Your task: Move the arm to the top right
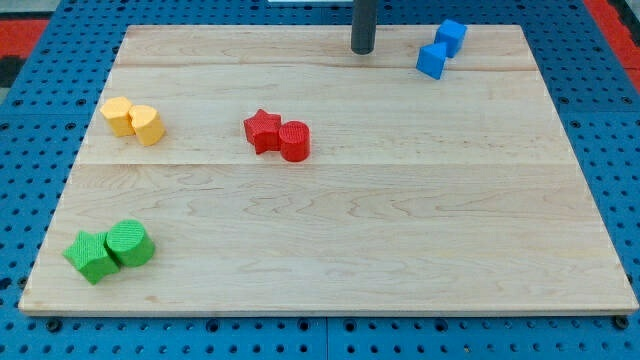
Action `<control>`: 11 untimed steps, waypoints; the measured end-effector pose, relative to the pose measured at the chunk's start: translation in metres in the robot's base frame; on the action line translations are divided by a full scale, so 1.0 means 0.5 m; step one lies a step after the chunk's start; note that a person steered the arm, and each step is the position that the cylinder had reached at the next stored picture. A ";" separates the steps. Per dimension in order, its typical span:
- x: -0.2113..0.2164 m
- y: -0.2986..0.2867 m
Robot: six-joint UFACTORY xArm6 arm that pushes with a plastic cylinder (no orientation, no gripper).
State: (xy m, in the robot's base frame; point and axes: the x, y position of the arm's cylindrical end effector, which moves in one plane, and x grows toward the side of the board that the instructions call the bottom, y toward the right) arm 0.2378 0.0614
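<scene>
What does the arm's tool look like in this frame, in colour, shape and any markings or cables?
Only the rod shows: a straight, dark grey-black cylinder entering from the view's top edge, smooth and plain, with a flat round lower end, my tip. No markings, cables or labels are visible. The rest of the arm lies outside the frame.

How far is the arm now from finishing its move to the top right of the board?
Partly done. My tip is already at the board's top edge, but only just right of centre. In hand: nothing is being pushed. Left: slide towards the view's right, where the two blue blocks sit near that corner.
</scene>
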 end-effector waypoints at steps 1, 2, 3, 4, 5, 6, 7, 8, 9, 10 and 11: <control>0.001 0.009; 0.001 0.009; 0.031 0.016; 0.079 0.017; 0.080 0.017; 0.125 0.065; 0.208 0.201; 0.112 0.327; -0.040 0.409; -0.093 0.427; -0.092 0.352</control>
